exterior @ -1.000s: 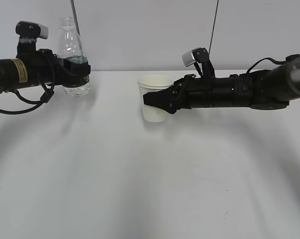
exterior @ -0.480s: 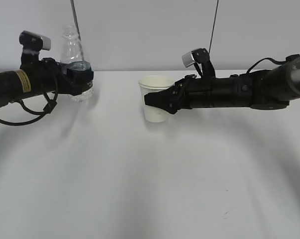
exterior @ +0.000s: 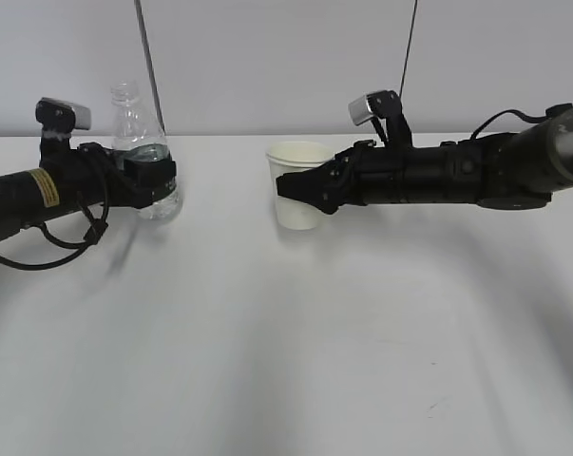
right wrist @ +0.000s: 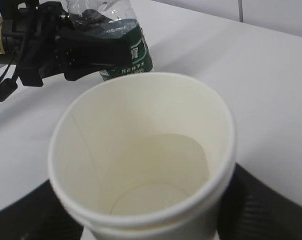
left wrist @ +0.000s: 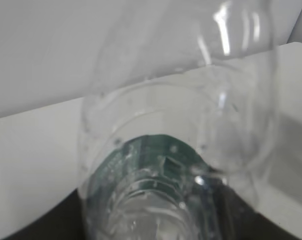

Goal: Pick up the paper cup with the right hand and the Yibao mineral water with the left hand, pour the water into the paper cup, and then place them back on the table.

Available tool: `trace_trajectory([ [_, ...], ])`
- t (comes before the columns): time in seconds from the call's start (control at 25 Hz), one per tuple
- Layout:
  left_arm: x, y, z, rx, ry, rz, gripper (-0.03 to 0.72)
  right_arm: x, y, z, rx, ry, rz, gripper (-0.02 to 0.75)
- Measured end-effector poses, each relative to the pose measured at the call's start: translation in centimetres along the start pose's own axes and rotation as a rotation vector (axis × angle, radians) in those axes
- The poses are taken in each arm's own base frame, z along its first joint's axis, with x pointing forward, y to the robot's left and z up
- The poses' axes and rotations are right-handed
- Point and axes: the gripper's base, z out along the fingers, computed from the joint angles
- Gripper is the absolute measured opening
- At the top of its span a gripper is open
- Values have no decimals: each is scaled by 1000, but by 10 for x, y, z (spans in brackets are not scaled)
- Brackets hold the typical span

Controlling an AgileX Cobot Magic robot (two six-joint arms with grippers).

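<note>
At the left, the bottle (exterior: 143,157) is clamped about its labelled middle by the left gripper (exterior: 155,179), whose jaws are half closed around the body. Over the last second the bottle has been carried downward, and it has been kept upright throughout. Its base now appears to be at or just above the table (exterior: 286,361), though contact cannot be confirmed from the exterior view. In the left wrist view the clear shoulder and green label (left wrist: 151,160) are seen close up, with droplets on the inner wall and water (left wrist: 151,220) low in the body.

At the right, the cup (exterior: 297,185) is held around its wall by the right gripper (exterior: 300,195), whose jaws are spread wide to the cup's width. Its position has hardly been altered over the same second; it is kept upright, with its base low over the table, and whether it is resting there cannot be told. In the right wrist view a shallow pool of clear water (right wrist: 161,165) is seen in the cup's bottom.

The two items are well apart. From the water already in the cup and the descent of the bottle, pouring is judged to be finished and the setting-down stage to be under way. Release of both items is what is judged to remain.
</note>
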Motion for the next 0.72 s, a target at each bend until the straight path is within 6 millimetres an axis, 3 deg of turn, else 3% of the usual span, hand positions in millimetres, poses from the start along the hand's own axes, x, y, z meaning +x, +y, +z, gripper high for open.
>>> trace_trajectory([
  [0.28, 15, 1, 3, 8, 16, -12, 333, -2, -2, 0, 18, -26, 26, 531],
  [0.72, 16, 0, 3, 13, 15, -9, 333, -2, -2, 0, 20, -27, 26, 531],
])
